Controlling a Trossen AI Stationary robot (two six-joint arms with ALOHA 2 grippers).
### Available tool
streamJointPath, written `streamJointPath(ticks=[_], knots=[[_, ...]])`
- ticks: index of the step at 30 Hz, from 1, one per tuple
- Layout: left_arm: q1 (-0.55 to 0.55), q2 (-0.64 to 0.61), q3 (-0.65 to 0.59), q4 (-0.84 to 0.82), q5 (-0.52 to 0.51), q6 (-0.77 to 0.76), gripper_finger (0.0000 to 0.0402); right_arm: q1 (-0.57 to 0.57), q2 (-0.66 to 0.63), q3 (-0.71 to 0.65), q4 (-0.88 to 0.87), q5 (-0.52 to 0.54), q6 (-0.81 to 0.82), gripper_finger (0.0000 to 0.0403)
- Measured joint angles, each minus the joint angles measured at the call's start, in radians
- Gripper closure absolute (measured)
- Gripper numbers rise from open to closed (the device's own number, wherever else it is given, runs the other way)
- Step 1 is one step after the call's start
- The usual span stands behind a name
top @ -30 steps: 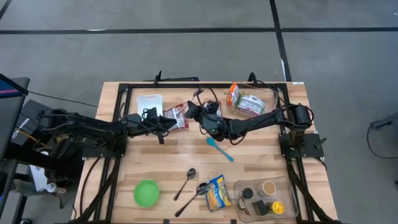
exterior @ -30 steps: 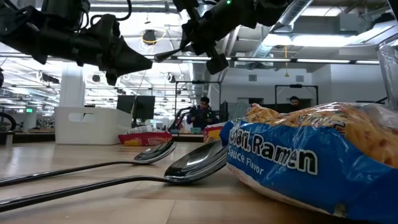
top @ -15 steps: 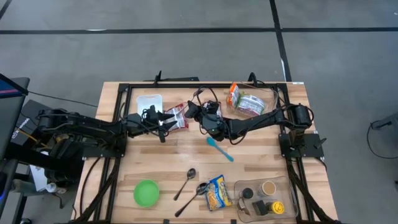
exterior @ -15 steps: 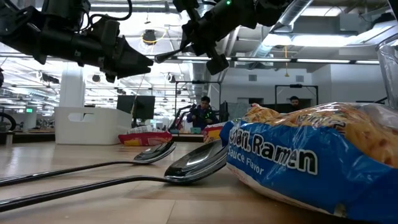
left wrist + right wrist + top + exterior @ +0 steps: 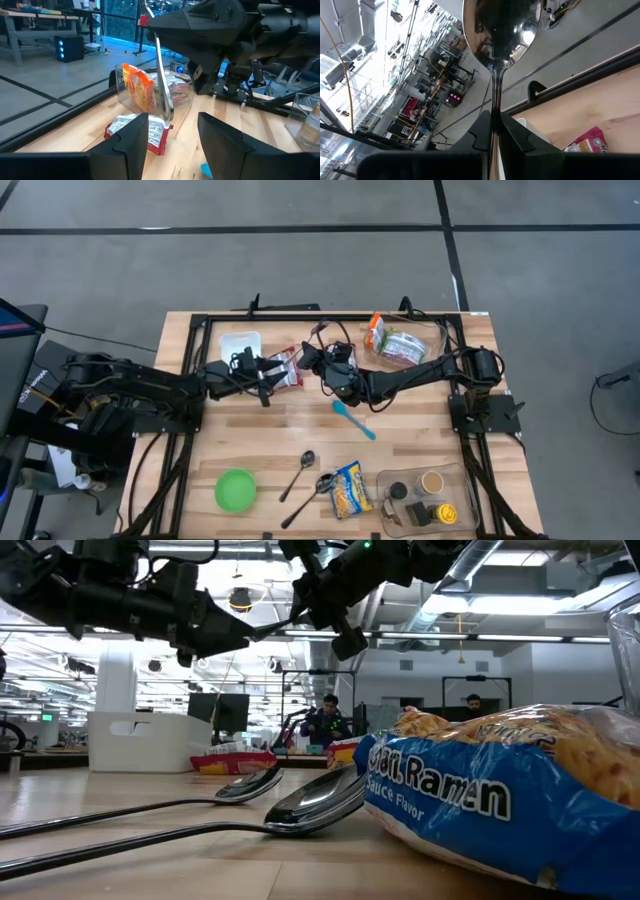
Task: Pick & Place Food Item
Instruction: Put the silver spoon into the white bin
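Both grippers hung above the table's far middle. On the right gripper [image 5: 492, 131] the fingers were pinched on a metal spoon [image 5: 499, 30], bowl pointing away from the wrist. Facing it, the left gripper [image 5: 172, 132] had its fingers spread and empty, near a red snack packet [image 5: 136, 131] lying flat on the wooden table [image 5: 290, 430], beside a white container [image 5: 240, 345].

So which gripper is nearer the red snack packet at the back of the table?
Left. The left gripper hovers open right beside the red snack packet, on its left. The right gripper, shut on a metal spoon, sits farther off to its right.
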Motion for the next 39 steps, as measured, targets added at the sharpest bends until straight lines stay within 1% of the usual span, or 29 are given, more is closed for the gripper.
streamJointPath(ticks=[3,6,12,17,23,33,39], knots=[[0.0,0.058,0.035,-0.001,0.0,0.0,0.0234,0.0,0.0,0.0,-0.002,0.0,0.017,0.0391],[0.0,0.088,0.044,0.002,0.001,0.0,0.0237,0.0,0.0,0.0,-0.018,0.0,0.02,0.0391],[0.0,0.072,0.044,0.006,-0.002,0.0,0.0252,0.005,0.0,0.0,-0.03,-0.001,0.02,0.0391],[0.0,0.063,0.044,0.007,-0.036,-0.006,0.0263,0.012,0.0,0.0,-0.061,-0.001,0.02,0.0391],[0.001,0.066,0.044,0.009,-0.037,-0.011,0.0275,0.018,0.0,0.0,-0.064,0.0,0.02,0.039],[0.0,0.066,0.044,0.008,-0.037,-0.012,0.0309,0.019,0.0,0.0,-0.053,0.0,0.02,0.039],[0.0,0.066,0.044,0.008,-0.037,-0.012,0.0321,0.019,0.0,0.0,-0.049,0.0,0.02,0.039]])
